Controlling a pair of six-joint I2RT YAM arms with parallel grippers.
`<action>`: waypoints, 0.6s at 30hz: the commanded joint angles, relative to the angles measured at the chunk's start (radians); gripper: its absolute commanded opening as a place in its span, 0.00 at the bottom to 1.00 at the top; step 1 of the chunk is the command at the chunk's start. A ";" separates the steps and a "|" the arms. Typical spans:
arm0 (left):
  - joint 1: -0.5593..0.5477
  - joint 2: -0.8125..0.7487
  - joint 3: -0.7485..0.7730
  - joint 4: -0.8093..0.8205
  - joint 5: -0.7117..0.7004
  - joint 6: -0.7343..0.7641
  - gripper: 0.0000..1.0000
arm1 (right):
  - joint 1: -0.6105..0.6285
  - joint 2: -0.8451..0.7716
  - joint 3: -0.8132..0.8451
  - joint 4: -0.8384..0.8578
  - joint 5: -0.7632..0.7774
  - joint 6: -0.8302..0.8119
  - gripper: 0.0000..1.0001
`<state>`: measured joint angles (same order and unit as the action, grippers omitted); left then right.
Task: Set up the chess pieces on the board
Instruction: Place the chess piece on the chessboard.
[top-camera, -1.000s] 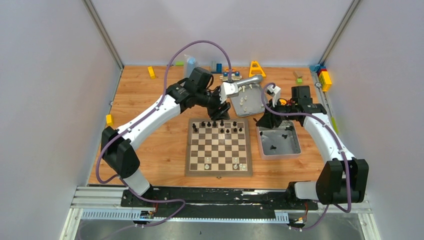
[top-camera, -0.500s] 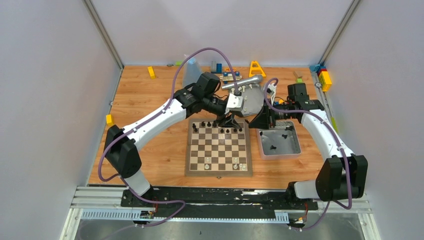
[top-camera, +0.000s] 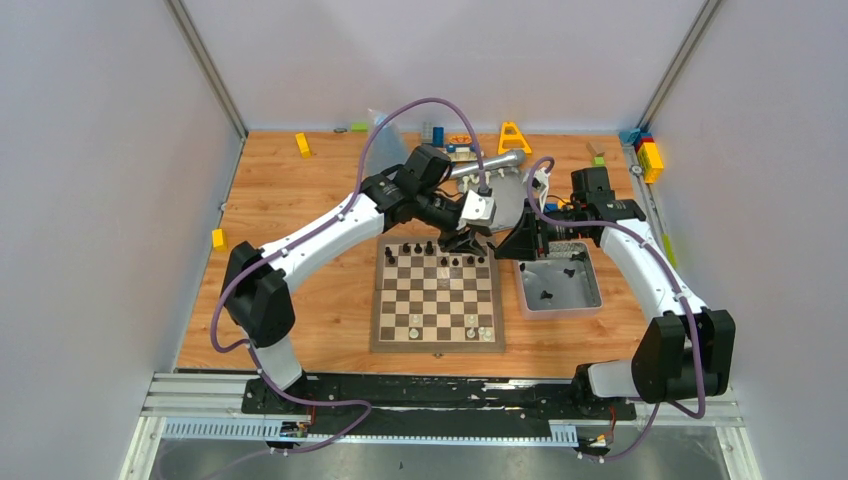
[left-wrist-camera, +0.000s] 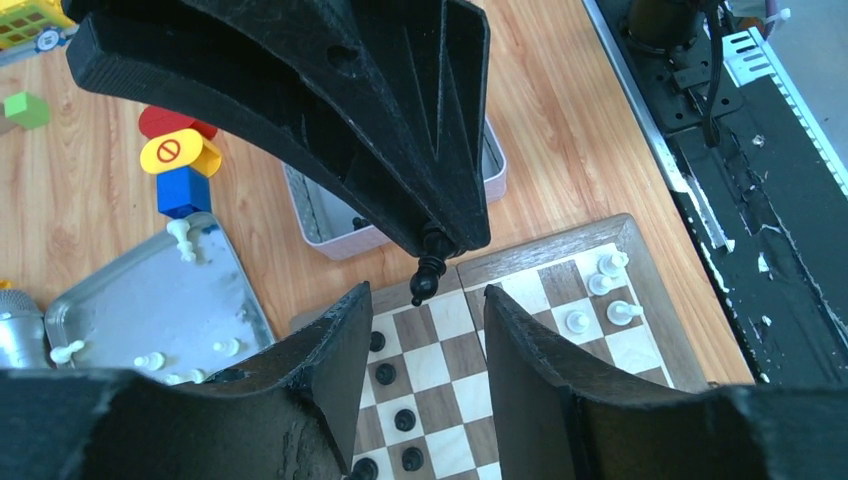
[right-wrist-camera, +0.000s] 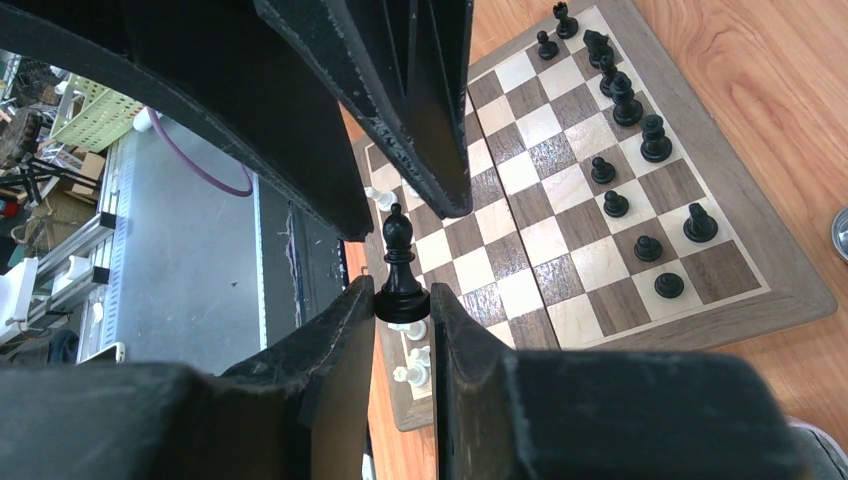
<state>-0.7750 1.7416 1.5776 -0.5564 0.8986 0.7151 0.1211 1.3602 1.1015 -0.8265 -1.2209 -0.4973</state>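
Note:
The board (top-camera: 437, 345) lies mid-table, with black chess pieces (top-camera: 441, 253) along its far rows and a few white ones (top-camera: 470, 326) on the near rows. My right gripper (top-camera: 508, 244) is at the board's far right corner and is shut on a black bishop (right-wrist-camera: 399, 262), gripped by its base (right-wrist-camera: 402, 300). The left wrist view shows this bishop (left-wrist-camera: 428, 270) hanging from the right fingers (left-wrist-camera: 400, 150). My left gripper (top-camera: 468, 238) is open and empty there (left-wrist-camera: 425, 315), just short of the bishop, not touching it.
A grey tray (top-camera: 590, 290) with a few black pieces sits right of the board. Another grey tray (left-wrist-camera: 150, 300) with white pieces lies behind it, partly under the arms. Coloured toy blocks (top-camera: 650, 157) and a silver cylinder (top-camera: 490, 163) line the back edge.
My left gripper has swung right and nearer, from behind the board to its far right corner. My right gripper with the bishop has shifted left, so the two now meet.

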 joint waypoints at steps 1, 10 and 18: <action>-0.015 0.005 0.043 -0.002 0.005 0.029 0.52 | 0.003 -0.004 -0.001 0.006 -0.044 -0.029 0.08; -0.023 0.019 0.060 -0.015 -0.004 0.035 0.42 | 0.004 -0.008 -0.002 0.005 -0.042 -0.026 0.08; -0.027 0.027 0.065 -0.019 -0.003 0.034 0.35 | 0.004 -0.006 -0.005 0.005 -0.037 -0.026 0.08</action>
<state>-0.7921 1.7611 1.5982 -0.5671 0.8848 0.7303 0.1215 1.3602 1.0981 -0.8265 -1.2209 -0.4992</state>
